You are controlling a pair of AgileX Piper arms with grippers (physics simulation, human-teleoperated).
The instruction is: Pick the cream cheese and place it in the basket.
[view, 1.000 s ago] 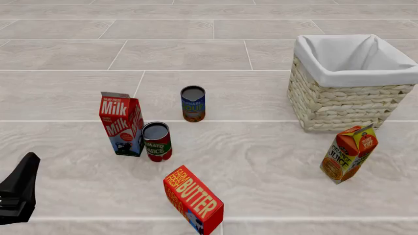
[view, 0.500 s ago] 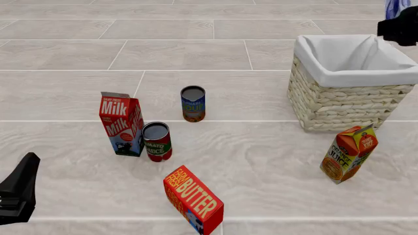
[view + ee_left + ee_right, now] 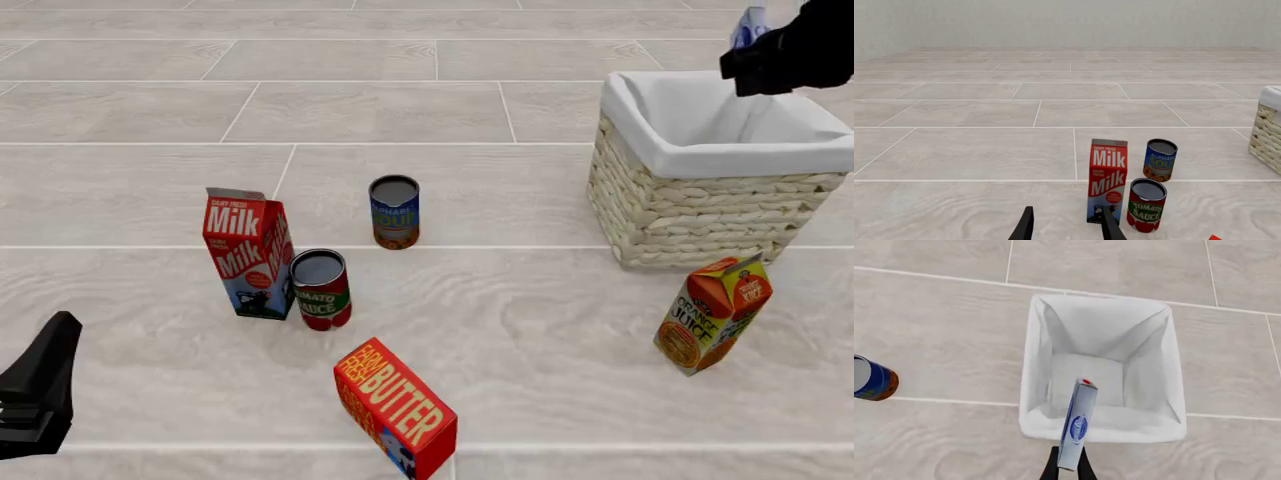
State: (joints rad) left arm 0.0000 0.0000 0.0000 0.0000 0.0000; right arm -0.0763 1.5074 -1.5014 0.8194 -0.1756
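My right gripper (image 3: 1067, 466) is shut on the cream cheese (image 3: 1077, 422), a flat silver-white box with a blue round logo, held on edge high above the basket (image 3: 1034, 370). In the front view the gripper (image 3: 750, 55) and the box (image 3: 747, 27) hang over the far right of the wicker basket (image 3: 681, 215) with its white liner. My left gripper (image 3: 1066, 227) is open and empty, low at the near left (image 3: 38, 390), in front of the milk carton (image 3: 1107, 180).
A milk carton (image 3: 251, 253), a tomato sauce can (image 3: 322, 288) and a blue soup can (image 3: 394, 211) stand left of centre. A red-orange butter box (image 3: 395, 406) lies at the near middle. An orange juice carton (image 3: 714, 312) stands in front of the basket.
My right gripper with the cream cheese has come into the front view from the top right and moved left over the basket. The left arm has not moved.
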